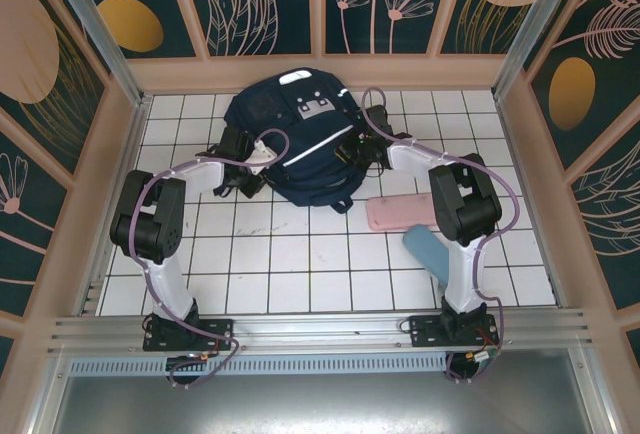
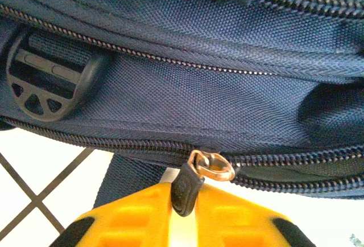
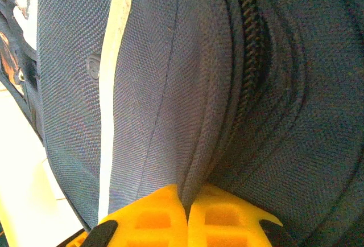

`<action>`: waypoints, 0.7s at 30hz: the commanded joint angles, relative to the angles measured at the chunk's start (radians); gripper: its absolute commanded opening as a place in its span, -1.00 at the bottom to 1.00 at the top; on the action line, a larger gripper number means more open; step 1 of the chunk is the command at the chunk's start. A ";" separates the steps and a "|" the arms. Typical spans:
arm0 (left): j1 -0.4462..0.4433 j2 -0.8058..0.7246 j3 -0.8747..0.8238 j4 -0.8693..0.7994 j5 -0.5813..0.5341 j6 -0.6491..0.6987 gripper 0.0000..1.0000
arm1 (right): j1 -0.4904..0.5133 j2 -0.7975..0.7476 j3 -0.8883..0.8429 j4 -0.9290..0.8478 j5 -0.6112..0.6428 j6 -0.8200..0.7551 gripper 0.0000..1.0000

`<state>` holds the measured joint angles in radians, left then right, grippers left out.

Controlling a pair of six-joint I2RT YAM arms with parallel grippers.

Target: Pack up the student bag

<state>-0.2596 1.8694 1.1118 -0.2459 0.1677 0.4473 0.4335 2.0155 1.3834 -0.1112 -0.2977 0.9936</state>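
Top external view: the student bag (image 1: 295, 144) is seen lying on the white tiled table (image 1: 290, 264) toward the far wall, between the two arms; a pink case (image 1: 398, 213) and a teal object (image 1: 428, 248) are laid near its right side; left wrist view: the left gripper (image 2: 183, 197) is clenched on the black zipper pull (image 2: 187, 183) of the bag's lower zip; right wrist view: the right gripper (image 3: 186, 198) is pinched on a fold of navy bag fabric beside a zip.
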 commanded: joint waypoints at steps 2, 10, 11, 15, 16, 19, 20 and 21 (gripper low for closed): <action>0.009 -0.038 0.025 -0.035 0.049 -0.011 -0.80 | -0.009 0.026 0.025 0.118 0.072 -0.002 -0.94; 0.008 -0.125 0.062 -0.172 0.098 -0.021 -0.94 | 0.012 0.057 0.039 0.122 0.091 0.004 -0.95; 0.008 -0.134 0.063 -0.182 0.106 -0.024 -0.94 | 0.015 0.062 0.042 0.123 0.093 0.004 -0.95; 0.006 -0.186 0.050 -0.172 0.118 -0.063 -0.92 | 0.036 0.080 0.057 0.135 0.107 0.008 -0.96; 0.006 -0.198 0.046 -0.158 0.122 -0.079 -0.93 | 0.042 0.086 0.062 0.141 0.109 0.010 -0.96; 0.001 -0.236 0.012 -0.123 0.176 -0.093 -0.96 | 0.052 0.105 0.086 0.147 0.108 0.009 -0.97; -0.002 -0.250 -0.003 -0.103 0.153 -0.102 -0.96 | 0.053 0.106 0.092 0.146 0.108 0.010 -0.96; -0.002 -0.267 -0.031 -0.051 0.086 -0.144 -0.85 | 0.053 0.106 0.094 0.146 0.111 0.009 -0.97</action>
<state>-0.2554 1.6466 1.1275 -0.3607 0.2787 0.3695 0.4770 2.0609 1.4231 -0.1127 -0.2592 1.0042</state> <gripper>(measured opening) 0.060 0.055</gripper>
